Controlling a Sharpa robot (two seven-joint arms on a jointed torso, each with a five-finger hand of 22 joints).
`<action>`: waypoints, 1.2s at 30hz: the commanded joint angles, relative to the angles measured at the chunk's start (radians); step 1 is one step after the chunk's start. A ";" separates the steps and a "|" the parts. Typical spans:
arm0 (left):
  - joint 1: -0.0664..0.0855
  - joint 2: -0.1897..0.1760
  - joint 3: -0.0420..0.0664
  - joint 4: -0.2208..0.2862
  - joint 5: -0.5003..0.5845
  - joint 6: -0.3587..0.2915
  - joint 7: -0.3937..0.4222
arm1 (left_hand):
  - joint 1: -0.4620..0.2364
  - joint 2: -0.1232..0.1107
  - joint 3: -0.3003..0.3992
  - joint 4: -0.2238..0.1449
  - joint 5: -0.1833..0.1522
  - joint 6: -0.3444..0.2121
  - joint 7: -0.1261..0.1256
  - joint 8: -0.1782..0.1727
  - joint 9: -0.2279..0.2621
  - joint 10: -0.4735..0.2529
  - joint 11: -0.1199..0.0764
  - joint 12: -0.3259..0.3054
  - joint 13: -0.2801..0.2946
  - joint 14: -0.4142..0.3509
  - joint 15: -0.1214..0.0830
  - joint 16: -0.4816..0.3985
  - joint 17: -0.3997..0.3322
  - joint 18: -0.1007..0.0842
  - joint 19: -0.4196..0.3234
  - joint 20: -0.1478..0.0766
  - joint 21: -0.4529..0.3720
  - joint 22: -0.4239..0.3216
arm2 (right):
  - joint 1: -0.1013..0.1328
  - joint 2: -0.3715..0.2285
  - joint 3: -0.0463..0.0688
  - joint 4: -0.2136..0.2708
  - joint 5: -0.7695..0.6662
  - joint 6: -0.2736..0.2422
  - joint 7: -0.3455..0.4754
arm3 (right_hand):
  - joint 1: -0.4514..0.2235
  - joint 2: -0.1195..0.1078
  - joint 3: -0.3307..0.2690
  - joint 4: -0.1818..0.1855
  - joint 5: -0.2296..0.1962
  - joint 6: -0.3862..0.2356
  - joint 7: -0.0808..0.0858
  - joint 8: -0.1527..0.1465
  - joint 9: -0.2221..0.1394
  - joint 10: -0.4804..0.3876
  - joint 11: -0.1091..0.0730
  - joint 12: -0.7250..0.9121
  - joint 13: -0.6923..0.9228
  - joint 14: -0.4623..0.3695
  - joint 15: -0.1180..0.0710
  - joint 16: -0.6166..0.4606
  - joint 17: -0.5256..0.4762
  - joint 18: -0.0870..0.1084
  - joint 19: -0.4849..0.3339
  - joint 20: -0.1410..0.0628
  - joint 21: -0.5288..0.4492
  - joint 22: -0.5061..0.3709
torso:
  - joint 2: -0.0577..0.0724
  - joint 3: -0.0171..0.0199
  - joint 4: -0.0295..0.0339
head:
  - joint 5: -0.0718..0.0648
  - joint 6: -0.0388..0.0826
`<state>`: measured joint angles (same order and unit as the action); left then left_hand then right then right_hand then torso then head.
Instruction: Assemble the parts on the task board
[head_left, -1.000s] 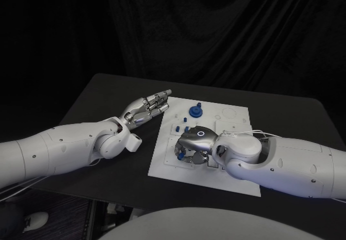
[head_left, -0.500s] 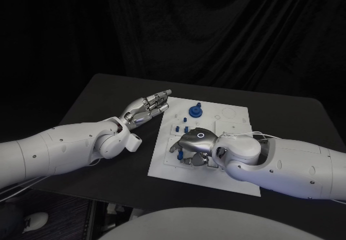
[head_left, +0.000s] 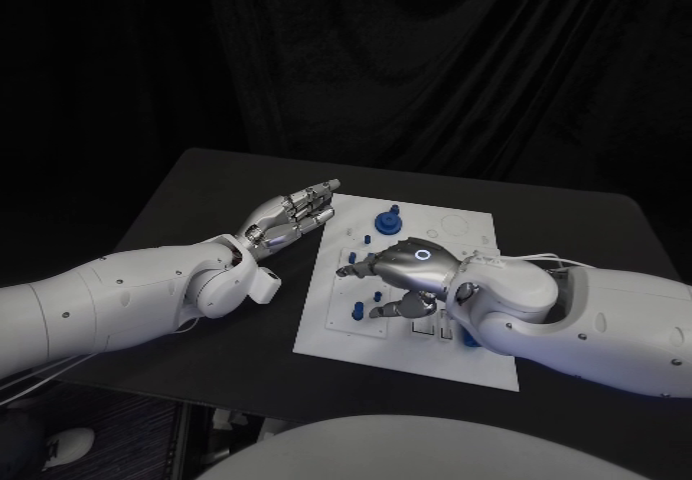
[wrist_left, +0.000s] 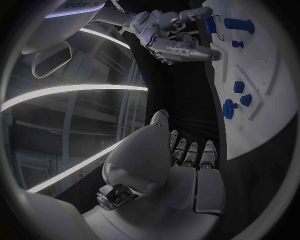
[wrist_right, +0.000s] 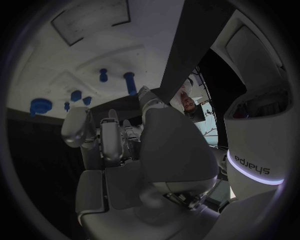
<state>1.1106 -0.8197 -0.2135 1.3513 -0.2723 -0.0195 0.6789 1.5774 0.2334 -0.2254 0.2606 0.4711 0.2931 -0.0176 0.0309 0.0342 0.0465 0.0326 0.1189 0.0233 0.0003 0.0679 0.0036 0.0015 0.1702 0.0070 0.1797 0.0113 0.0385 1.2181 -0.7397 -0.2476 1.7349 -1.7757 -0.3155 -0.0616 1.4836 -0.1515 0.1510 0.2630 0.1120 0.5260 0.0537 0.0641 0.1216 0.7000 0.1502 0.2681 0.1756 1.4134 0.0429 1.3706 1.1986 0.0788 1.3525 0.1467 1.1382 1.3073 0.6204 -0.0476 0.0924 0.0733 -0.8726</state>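
You have the task board (head_left: 325, 335) lying in the middle of the tabletop (head_left: 188, 190), with its blue parts (head_left: 366, 240) still scattered over it; a larger blue knobbed part (head_left: 389, 220) stands at the far end of the board, and a few small ones sit between it and the middle; another blue part (head_left: 470, 340) peeks out at the near side under your right arm. Your right robot hand (head_left: 397, 275) hovers over the middle of the board, fingers partly curled and pointing left; whether it pinches anything you cannot tell from these views, though nothing blue shows in its fingers. Your left robot hand (head_left: 293, 217) rests just off the board's far left corner, fingers straight and together, holding nothing. Judging by the loose pieces, the assembly looks early to midway; several parts still seem to need seating, and which slots are already filled is too small to tell.
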 joint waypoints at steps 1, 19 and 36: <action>-0.001 0.001 0.001 0.001 0.006 0.005 0.074 | 0.012 0.000 0.004 0.001 0.005 -0.001 0.003 0.003 0.001 0.000 0.006 0.001 0.000 0.000 0.005 -0.004 -0.001 0.008 0.002 0.006 -0.002 0.000 | 0.042 -0.048 0.001 0.035 0.091 -0.127 0.034 | 0.029 0.020 0.013 -0.021 0.035 0.045 0.023 0.014 0.004 0.006 -0.006 0.039 0.011 0.001 0.002 0.005 0.012 0.010 0.007 0.002 0.014 0.145 | 0.000 -0.0001 -0.0006 | -0.005 0.000; -0.001 -0.012 0.001 0.010 0.006 -0.009 0.077 | 0.011 0.002 0.005 0.003 0.012 0.002 0.004 0.004 0.001 0.001 0.006 0.004 0.001 0.000 0.000 -0.004 -0.001 0.009 0.002 0.004 -0.002 0.001 | 0.144 -0.349 0.000 0.129 0.249 -0.005 -0.078 | -0.087 0.056 0.052 -0.046 0.048 0.348 0.080 0.090 0.072 0.336 -0.105 0.967 0.766 -0.001 -0.063 -0.042 -0.040 0.018 0.002 -0.056 -0.034 0.131 | 0.001 -0.0050 -0.0027 | -0.072 0.000; -0.001 -0.008 0.001 0.007 0.006 -0.020 0.087 | 0.013 0.003 0.010 0.007 0.016 0.009 0.010 0.005 0.002 0.002 0.002 0.006 0.001 0.000 -0.021 -0.004 -0.001 0.010 0.002 -0.002 -0.002 -0.001 | 0.074 -0.399 0.000 0.146 0.204 0.154 -0.310 | -0.323 0.127 -0.060 0.016 0.051 0.410 0.013 0.375 0.370 0.871 -0.155 1.303 1.395 0.144 -0.112 0.168 0.310 -0.065 0.195 -0.105 0.376 0.246 | 0.002 0.0003 -0.0010 | -0.087 0.000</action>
<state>1.1106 -0.8299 -0.2136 1.3579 -0.2722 -0.0283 0.6789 1.5815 0.2374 -0.2200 0.2662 0.4818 0.2991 -0.0116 0.0309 0.0352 0.0466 0.0326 0.1189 0.0233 0.0004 0.0533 0.0036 0.0009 0.1702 0.0075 0.1792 0.0113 0.0385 1.2986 -1.1354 -0.2478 1.8763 -1.5547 -0.2272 -0.2904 1.1694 -0.0248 0.0938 0.2812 0.1574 0.9419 0.0667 0.4305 0.4799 1.4646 0.0030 1.5683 1.3081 1.4657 -0.0629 1.5348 1.3081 0.0228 1.4671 0.0498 1.5016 1.3080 0.6226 -0.0486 0.0892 -0.0154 -0.8726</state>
